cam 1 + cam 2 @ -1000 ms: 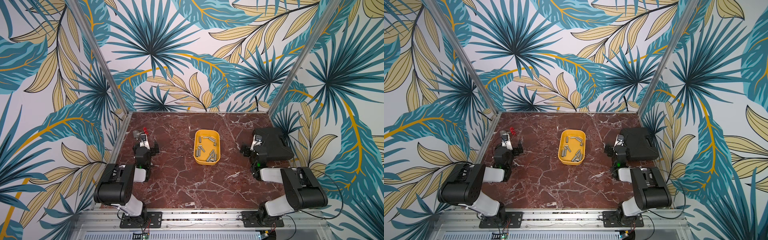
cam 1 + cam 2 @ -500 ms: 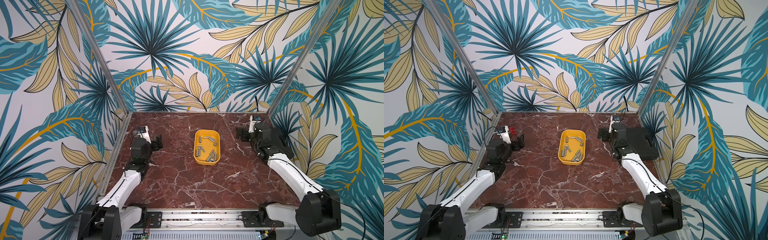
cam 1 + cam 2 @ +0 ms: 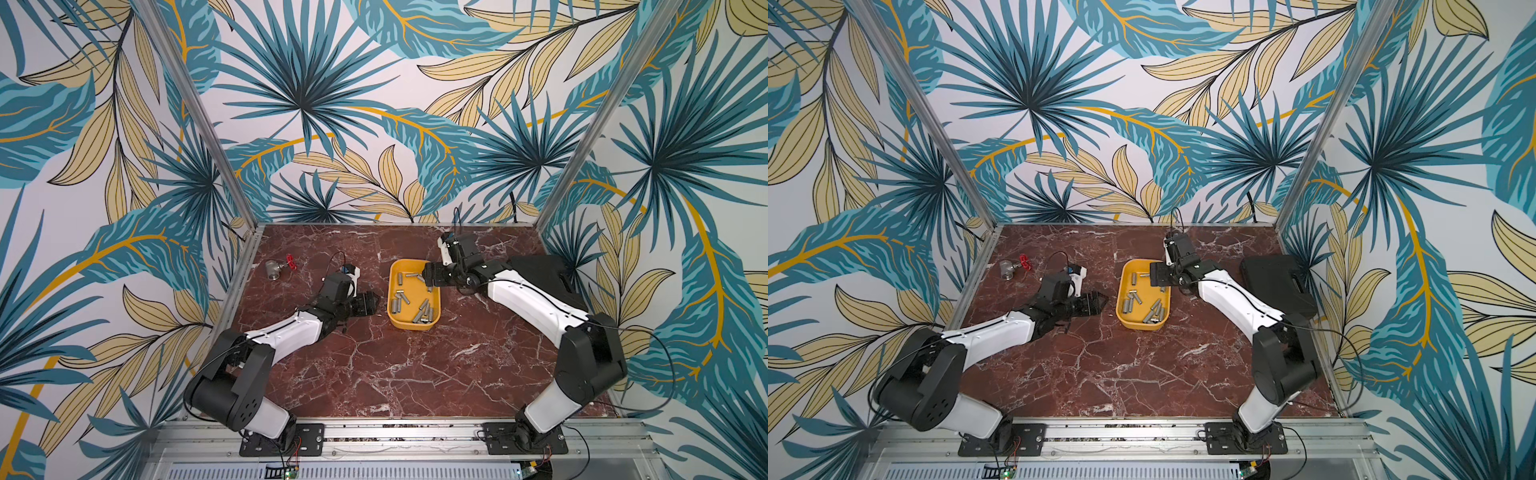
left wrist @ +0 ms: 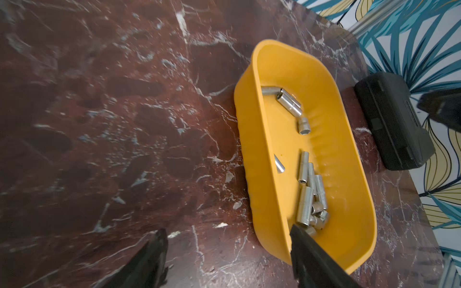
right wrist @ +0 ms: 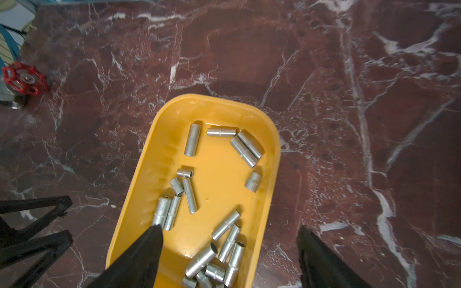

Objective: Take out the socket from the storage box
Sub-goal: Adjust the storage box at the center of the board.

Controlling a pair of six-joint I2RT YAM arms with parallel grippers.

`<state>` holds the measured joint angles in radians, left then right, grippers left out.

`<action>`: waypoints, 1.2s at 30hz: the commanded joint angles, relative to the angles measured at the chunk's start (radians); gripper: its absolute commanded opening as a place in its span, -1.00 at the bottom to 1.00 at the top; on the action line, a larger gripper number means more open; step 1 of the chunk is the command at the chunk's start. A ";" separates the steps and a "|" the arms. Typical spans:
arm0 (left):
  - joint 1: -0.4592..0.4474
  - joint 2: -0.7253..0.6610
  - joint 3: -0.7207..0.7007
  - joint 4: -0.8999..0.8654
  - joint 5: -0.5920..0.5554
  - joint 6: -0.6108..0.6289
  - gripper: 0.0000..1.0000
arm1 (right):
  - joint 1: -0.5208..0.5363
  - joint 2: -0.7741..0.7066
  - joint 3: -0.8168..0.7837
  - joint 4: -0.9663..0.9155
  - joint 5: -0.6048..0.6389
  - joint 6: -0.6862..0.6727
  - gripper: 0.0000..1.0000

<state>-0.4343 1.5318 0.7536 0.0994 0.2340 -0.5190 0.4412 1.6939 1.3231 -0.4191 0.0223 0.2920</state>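
Arms came in; L hand (image 3: 371,303), R hand (image 3: 428,277) spread, by storage box (image 3: 409,327).

Left arm (image 3: 286,334), right arm (image 3: 532,299) reached storage box (image 3: 409,327)

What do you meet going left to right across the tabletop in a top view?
Valve with red handwheel → left gripper → storage box → black case.

Shallow yellow storage box (image 3: 409,327), upright, with loose silver sockets (image 5: 192,143) scattered inside
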 commanded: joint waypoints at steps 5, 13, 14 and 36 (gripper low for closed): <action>-0.072 0.100 0.124 0.050 0.031 -0.042 0.41 | 0.033 0.157 0.105 -0.047 0.013 0.062 0.56; -0.124 0.200 0.178 0.030 -0.041 -0.078 0.09 | 0.047 0.336 0.288 -0.119 -0.005 0.058 0.37; -0.129 0.209 0.183 0.024 -0.053 -0.083 -0.02 | 0.049 0.357 0.310 -0.130 -0.004 0.057 0.35; -0.279 0.113 0.009 0.074 -0.258 -0.246 -0.61 | 0.102 0.574 0.493 -0.179 -0.027 0.065 0.03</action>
<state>-0.6952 1.6772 0.8085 0.1532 -0.0139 -0.7345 0.5331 2.2433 1.7962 -0.5774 0.0025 0.3492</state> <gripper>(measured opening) 0.198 0.517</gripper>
